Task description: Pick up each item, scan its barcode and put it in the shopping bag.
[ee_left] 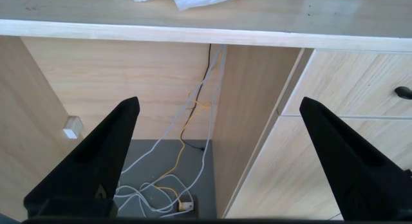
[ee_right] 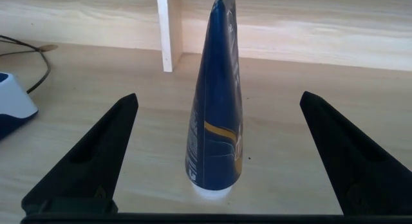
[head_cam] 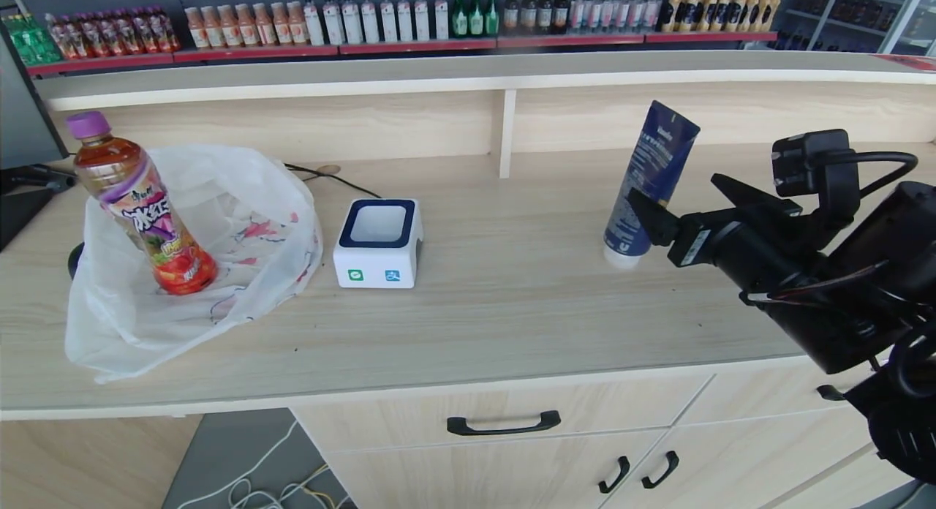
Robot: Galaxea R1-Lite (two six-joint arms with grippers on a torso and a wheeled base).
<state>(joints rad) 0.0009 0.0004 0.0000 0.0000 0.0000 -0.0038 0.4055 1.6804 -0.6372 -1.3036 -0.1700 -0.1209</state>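
Start at your left: the left gripper [ee_left: 219,102] hangs below the counter's front edge with its jaws spread wide and nothing between them, facing the open recess under the counter [head_cam: 512,311], where loose cables [ee_left: 174,179] lie on the floor. On the left end of the countertop you have the shopping bag [head_cam: 248,202], a white translucent plastic bag lying slumped with its mouth open. The bottle [head_cam: 139,202] stands inside it: amber drink, purple cap, its top tilted toward your left. Just beside the bag, clear of it, sits the scanner [head_cam: 379,242], a small white box with a dark-framed window facing up; a black cable [head_cam: 322,174] runs along the counter behind it. Well apart to the right stands the tube [head_cam: 651,180], dark blue, resting upright on its white cap with the crimped end up and leaning slightly. Your right gripper [ee_right: 219,98] is level with the tube, released, its two black fingers [ee_right: 84,166] spread wide. From the wrist camera the tube lines up with the gap between them, and neither finger touches it. Beyond the counter's raised back ledge, a red shelf [head_cam: 409,47] carries a long row of drink bottles.
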